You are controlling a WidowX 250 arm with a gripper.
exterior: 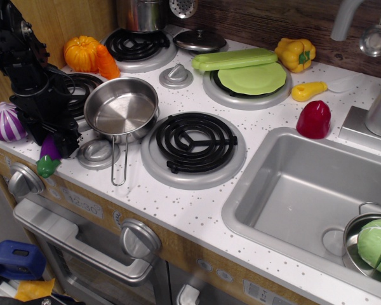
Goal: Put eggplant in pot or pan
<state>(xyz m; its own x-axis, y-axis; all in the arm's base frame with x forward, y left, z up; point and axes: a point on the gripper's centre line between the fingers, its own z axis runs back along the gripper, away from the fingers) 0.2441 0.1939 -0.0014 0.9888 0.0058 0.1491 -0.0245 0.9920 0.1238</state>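
Toy kitchen counter, white with dark speckles, seen from above and in front. At far left, black robot gripper (53, 147) lowered over the front edge of the counter, fingers closed around the purple body of the eggplant (49, 155), which hangs tilted with green stem cap pointing down and toward the front edge; cannot tell whether resting on the counter or lifted just clear. Just right of the gripper, shiny steel pan (121, 108), round and shallow, nothing inside, sitting just behind a small grey knob, long wire-loop handle pointing toward the front edge. Eggplant outside the pan, beside its left rim. Purple-and-white striped onion (4, 122) left of the gripper, near the counter's edge. Behind the arm, orange pumpkin (82, 53) with a carrot leaning against it. Large black coil burner (193, 142) at centre, right of the pan. Further back, green plate (252, 78) on another burner, with a long green pod-shaped piece (234, 59) along its rear edge. Yellow bell pepper (296, 53) by the dark wood backsplash, red pepper (314, 119) standing near the sink (292, 190). In the sink's front right corner, small steel pot holding green food (376, 245).
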